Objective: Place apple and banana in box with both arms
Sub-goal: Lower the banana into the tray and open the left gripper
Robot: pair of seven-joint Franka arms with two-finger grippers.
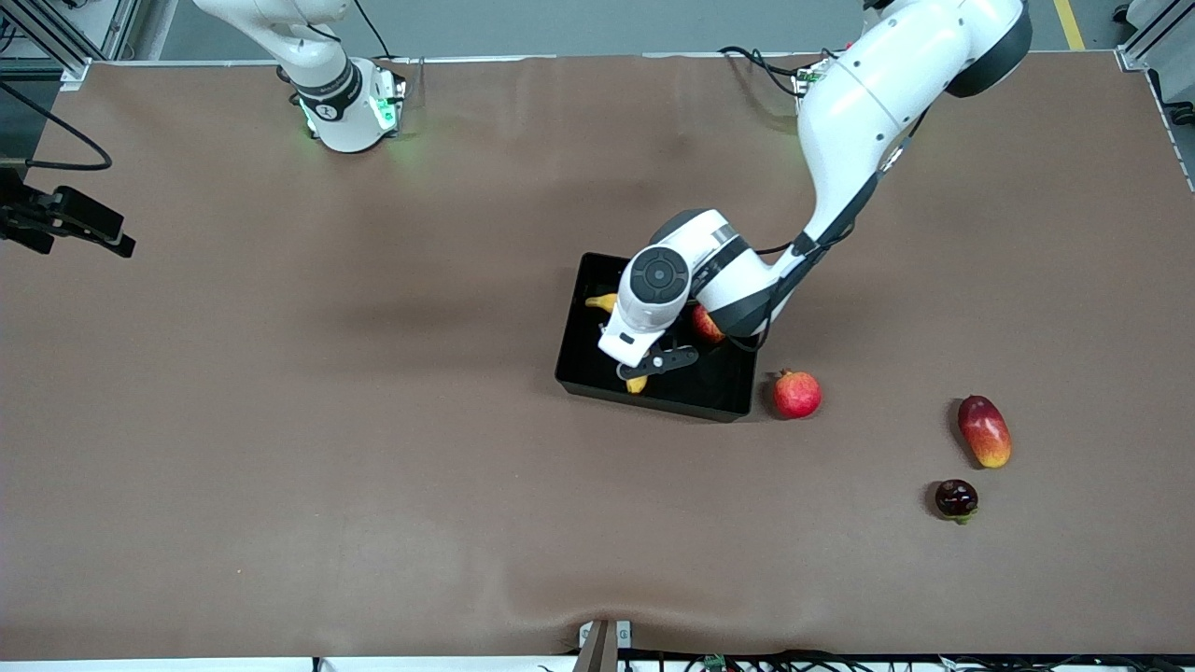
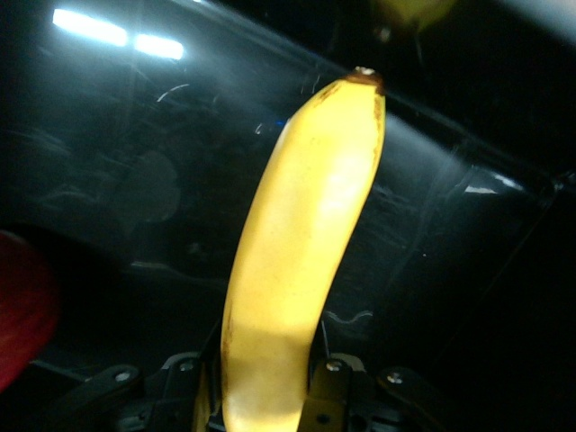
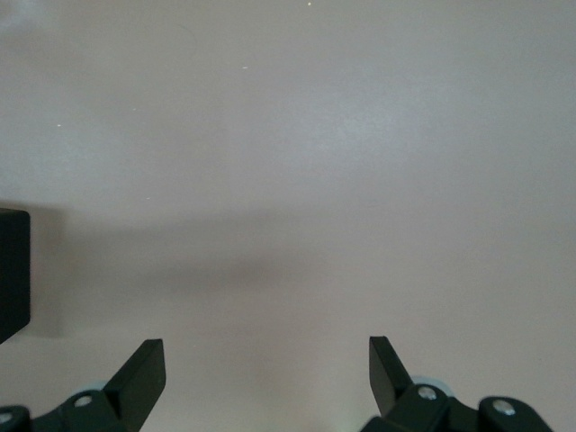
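Observation:
The black box (image 1: 583,359) lies at mid-table. The banana (image 1: 604,301) lies along the box, mostly hidden under the left arm's wrist, with a second tip (image 1: 637,384) showing near the box's front wall. My left gripper (image 1: 646,367) is down in the box, shut on the banana (image 2: 301,234), which runs out between its fingers (image 2: 331,387). The apple (image 1: 706,324) sits in the box beside the gripper and shows as a red edge in the left wrist view (image 2: 22,306). My right gripper (image 3: 267,360) is open and empty over bare table; it shows at the left edge of the front view.
A pinkish-red round fruit with a crown tip (image 1: 796,394) sits just outside the box toward the left arm's end. A red-yellow mango (image 1: 984,430) and a small dark fruit (image 1: 956,498) lie farther that way. My right gripper (image 1: 65,222) juts in at the right arm's end.

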